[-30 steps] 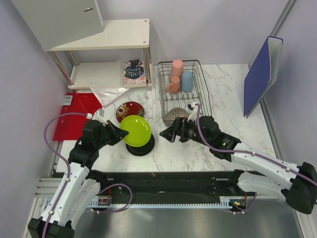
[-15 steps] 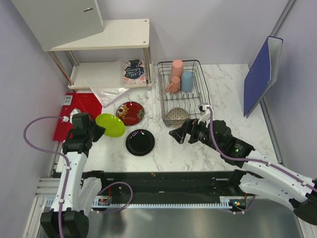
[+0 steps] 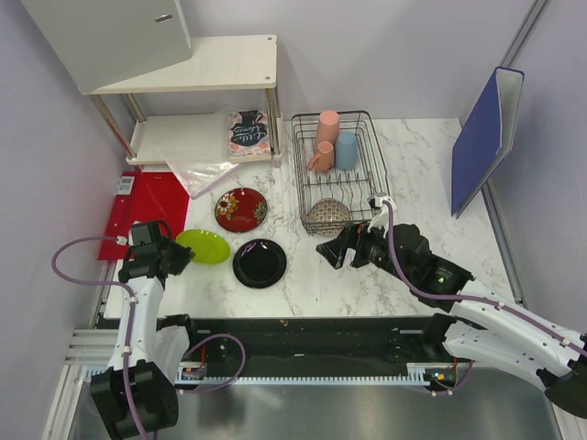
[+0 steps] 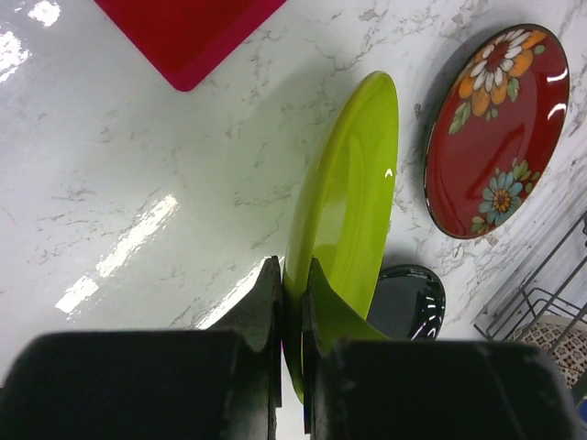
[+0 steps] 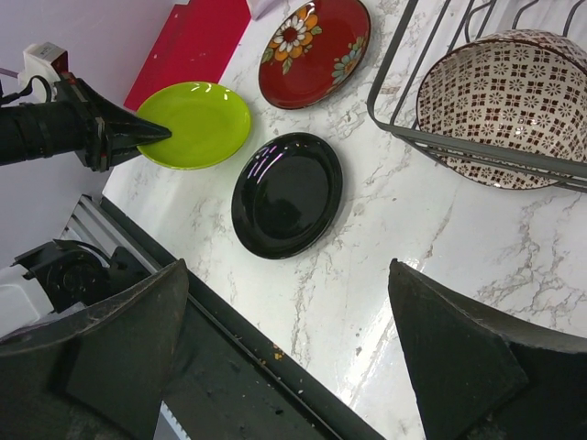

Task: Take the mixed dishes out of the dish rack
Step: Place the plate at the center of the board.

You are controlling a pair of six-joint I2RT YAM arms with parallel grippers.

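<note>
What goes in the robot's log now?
left gripper: shut on lime-green plate | right gripper: open, empty | on table: black plate, red plate | in dish rack: bowl, cups

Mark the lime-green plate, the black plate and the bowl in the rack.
lime-green plate (image 5: 197, 124), right wrist view, middle of its upper face.
black plate (image 5: 287, 194), right wrist view, centre of its glossy well.
bowl (image 5: 504, 92), right wrist view, patterned inner wall.

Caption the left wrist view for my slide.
Left claw pinches the lime-green plate by its rim, beside the dark red patterned plate and glossy black plate.
</note>
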